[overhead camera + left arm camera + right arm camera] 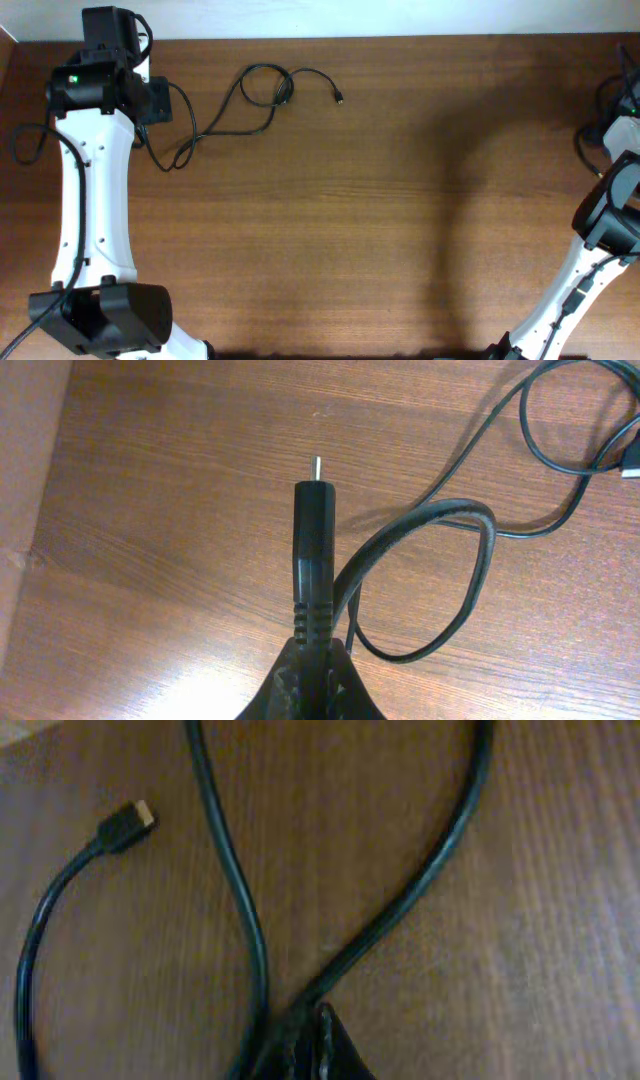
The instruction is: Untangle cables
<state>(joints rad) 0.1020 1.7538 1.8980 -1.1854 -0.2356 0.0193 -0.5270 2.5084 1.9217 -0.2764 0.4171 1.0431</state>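
Observation:
One thin black cable [262, 95] lies in loops at the back left of the table, its small plug [340, 98] pointing right. My left gripper [163, 101] is at its left end, shut on a black barrel plug with a metal tip [312, 525]; the cord [470, 575] loops off to the right on the wood. My right gripper [305, 1025] is at the table's far right edge, shut on a second black cable [400, 910]. That cable's gold-tipped plug [127, 824] lies free to the left. In the overhead view this cable [598, 98] is partly cut off.
The left arm [95, 210] runs along the left side, the right arm [590, 260] along the right edge. A brown wooden table [380, 220] lies between them. Thicker arm wires [25, 145] hang at the far left.

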